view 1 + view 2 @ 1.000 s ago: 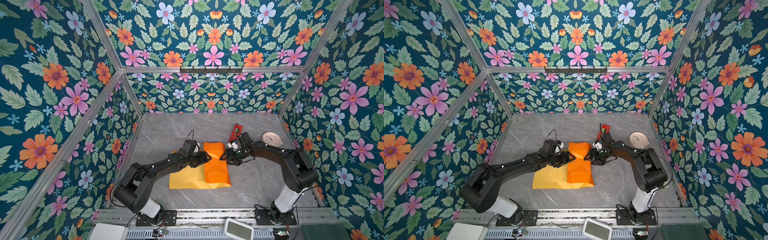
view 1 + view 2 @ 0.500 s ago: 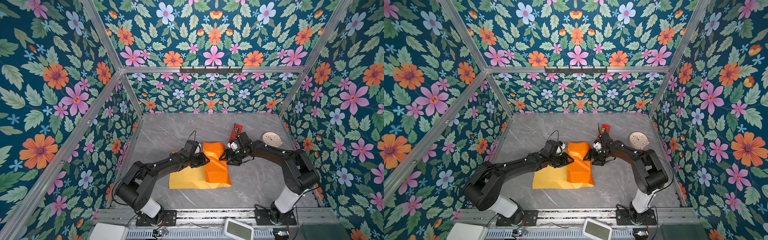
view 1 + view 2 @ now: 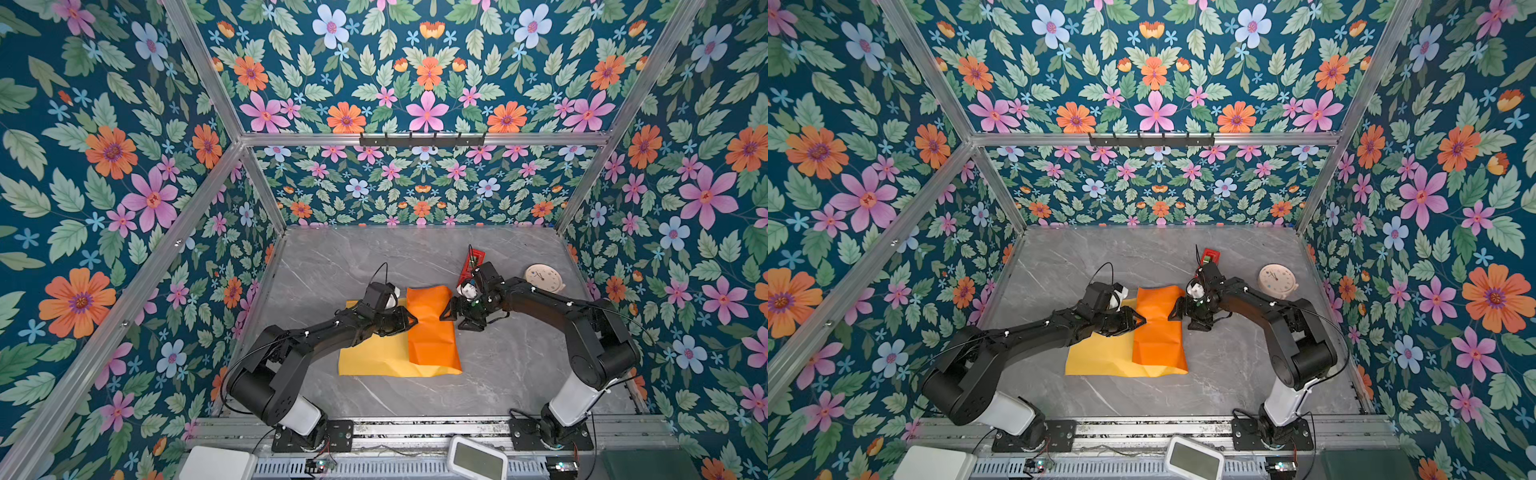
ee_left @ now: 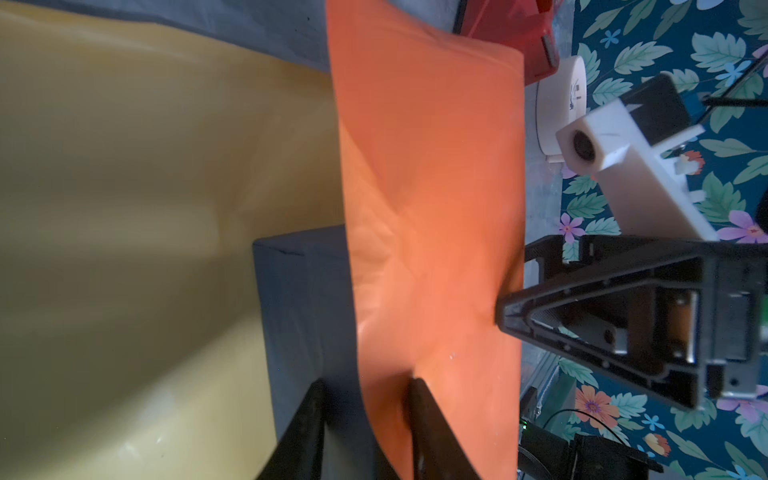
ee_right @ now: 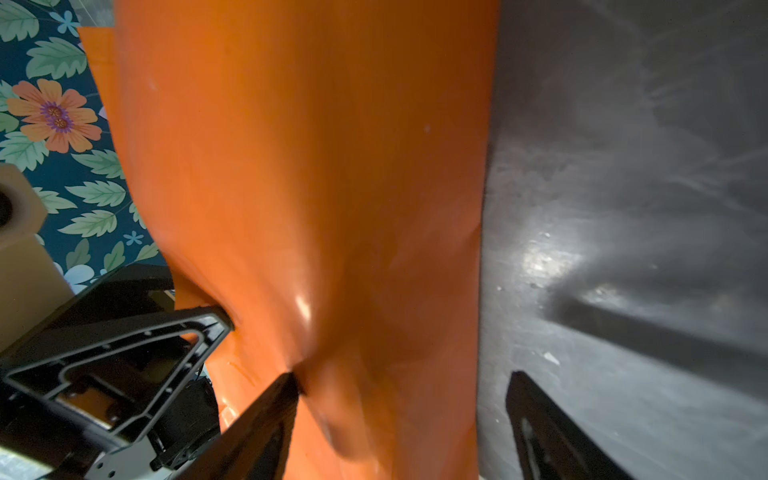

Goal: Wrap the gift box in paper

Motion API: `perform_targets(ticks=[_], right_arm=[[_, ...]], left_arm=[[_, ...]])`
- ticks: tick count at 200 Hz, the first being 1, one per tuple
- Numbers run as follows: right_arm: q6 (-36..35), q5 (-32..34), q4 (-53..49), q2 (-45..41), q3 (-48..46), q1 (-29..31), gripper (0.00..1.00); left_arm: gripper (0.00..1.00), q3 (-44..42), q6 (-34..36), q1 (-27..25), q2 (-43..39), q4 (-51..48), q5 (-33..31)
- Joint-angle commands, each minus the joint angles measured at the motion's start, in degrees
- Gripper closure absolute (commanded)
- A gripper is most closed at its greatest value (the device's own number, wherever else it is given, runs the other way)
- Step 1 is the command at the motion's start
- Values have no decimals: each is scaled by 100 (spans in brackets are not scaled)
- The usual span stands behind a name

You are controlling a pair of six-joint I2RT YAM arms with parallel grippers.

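Two arms meet over the middle of the grey table (image 3: 519, 374), one on each side of the paper (image 3: 428, 332). You've got the sheet lying yellow face up on the left, and a wide orange flap folded over its right part shows in both top views. Your left gripper (image 3: 409, 322) sits low at the flap's free edge. In the left wrist view its jaws stand narrow, one finger (image 4: 307, 428) in front of the dark blue box (image 4: 299, 291) and the other on the orange side, with that edge of the flap between them, not yet pinched. The box rests on the yellow face. You see only one corner and a strip of its top there, the rest is under the orange, and from above it's hidden by the flap and the arm. On the far side your right gripper (image 3: 451, 318) is down at the folded edge with its jaws wide apart. One fingertip (image 5: 282, 399) touches the orange and the other hangs over bare table, so the fold runs between them unclamped. Behind that arm a red tape dispenser (image 3: 471, 264) and a round pale clock (image 3: 542, 278) sit toward the back right, apart from the paper
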Motion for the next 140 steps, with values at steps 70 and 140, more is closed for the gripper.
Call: perform_targets(ticks=[70, 140], right_arm=[[-86, -81, -151, 151, -31, -108, 20], [-208, 457, -300, 238, -380, -36, 23]], left_arm=[[70, -104, 178, 57, -33, -1035, -433], [36, 153, -206, 95, -226, -571, -243]])
